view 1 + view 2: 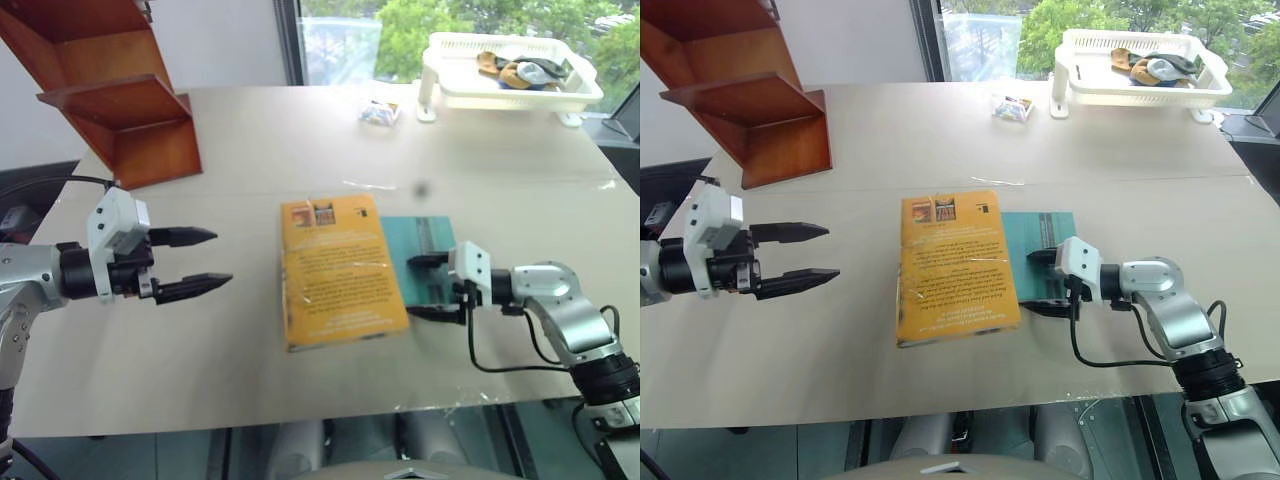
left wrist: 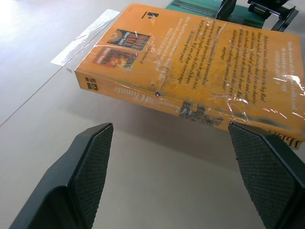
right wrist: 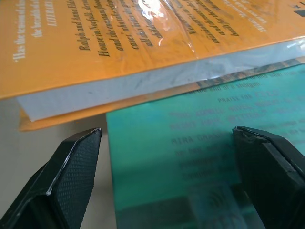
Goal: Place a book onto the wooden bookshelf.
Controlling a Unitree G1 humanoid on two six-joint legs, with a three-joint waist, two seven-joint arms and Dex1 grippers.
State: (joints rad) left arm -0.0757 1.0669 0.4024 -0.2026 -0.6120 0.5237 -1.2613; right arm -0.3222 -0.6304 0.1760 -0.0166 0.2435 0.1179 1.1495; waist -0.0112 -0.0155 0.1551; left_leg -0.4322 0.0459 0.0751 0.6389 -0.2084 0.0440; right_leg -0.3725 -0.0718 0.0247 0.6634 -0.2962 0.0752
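Note:
The book (image 1: 340, 270), thick and orange-yellow, lies flat at the table's middle, its right edge overlapping a thinner teal book (image 1: 428, 238). The wooden bookshelf (image 1: 120, 100) stands at the far left corner. My left gripper (image 1: 222, 258) hovers open to the left of the book, pointing at its spine (image 2: 157, 95), a gap of bare table between them. My right gripper (image 1: 412, 287) is open low over the teal book, pointing at the orange book's page edge (image 3: 143, 81). One of its fingers (image 3: 76, 167) is beside the teal cover and the other over it. Neither gripper holds anything.
A white basket tray (image 1: 450, 95) with small items stands at the far right by the window. A small wrapped packet (image 1: 380, 112) lies at the table's far middle. Bare tabletop (image 1: 240, 170) stretches between the book and the bookshelf.

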